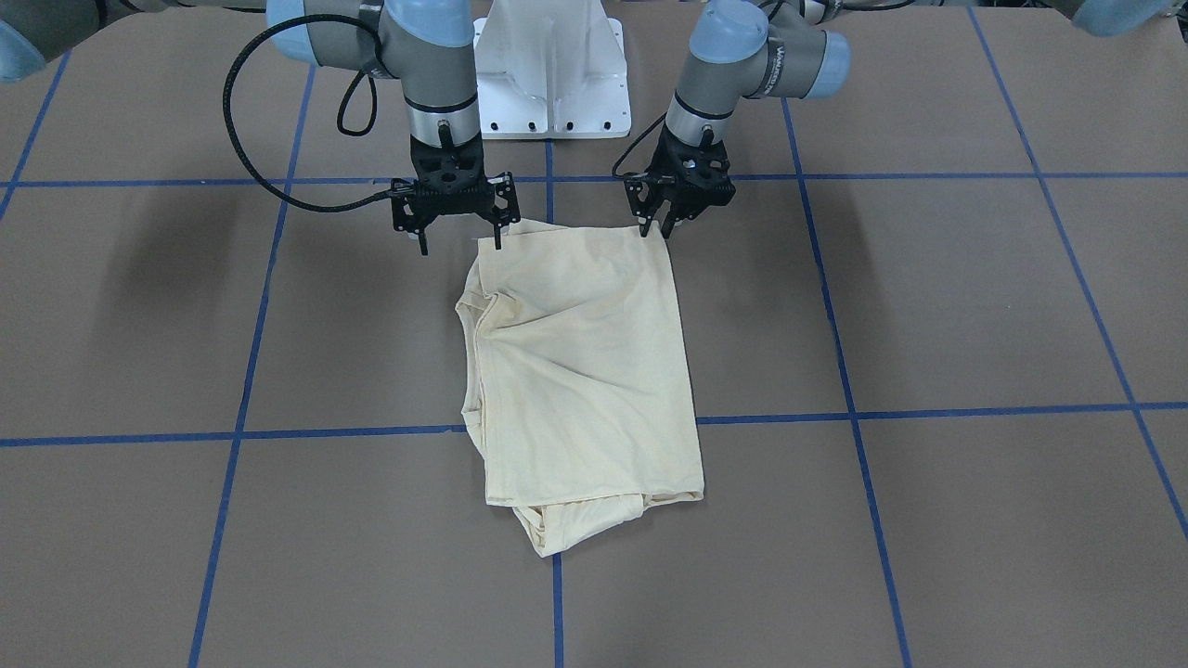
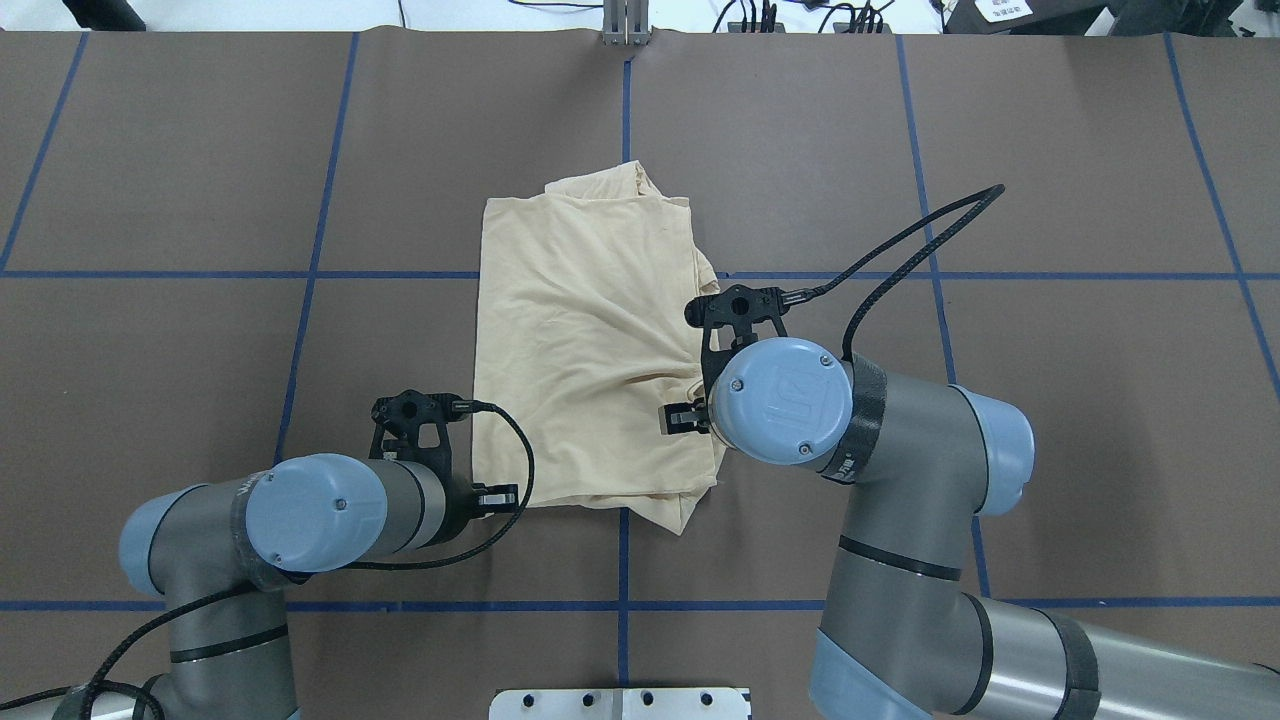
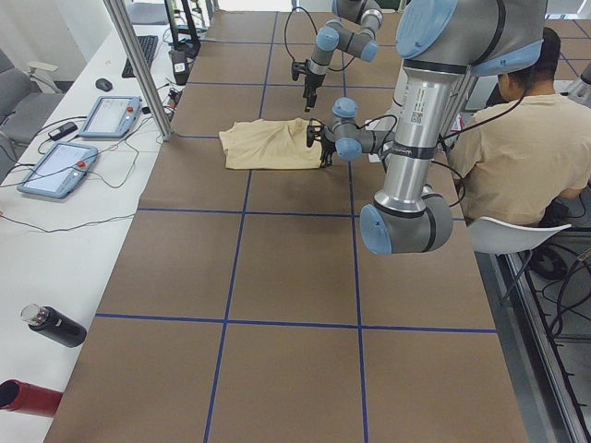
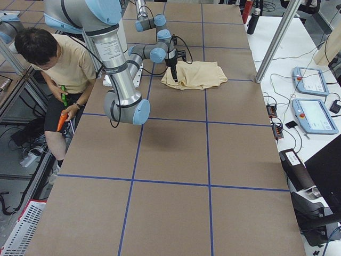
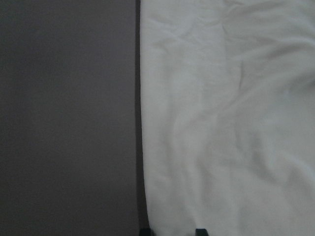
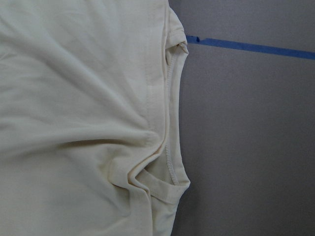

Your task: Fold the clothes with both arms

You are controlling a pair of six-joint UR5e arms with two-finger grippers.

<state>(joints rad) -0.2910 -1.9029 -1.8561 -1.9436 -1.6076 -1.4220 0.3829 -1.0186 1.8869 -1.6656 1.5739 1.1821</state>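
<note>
**Garment.** The cream-yellow shirt [image 1: 585,371] is found folded into a rough rectangle. It lies flat on the brown table [image 1: 928,306], across a blue tape line [image 1: 928,411]. A bunched fold projects from the edge far from the robot. Creases are noted on the right side.

**Right gripper** [image 1: 460,243]. It is positioned at the shirt's near right corner with its jaws spread wide. One finger [image 1: 498,239] is at the cloth edge and the other is over bare table.

**Left gripper** [image 1: 655,228]. It is positioned at the near left corner, its fingers drawn close together. In the wrist view, two fingertips [image 5: 199,230] are seen at the shirt's straight edge. No cloth is pinched yet.

**Surroundings.** The white pedestal base [image 1: 552,83] is seen behind both grippers.
</note>
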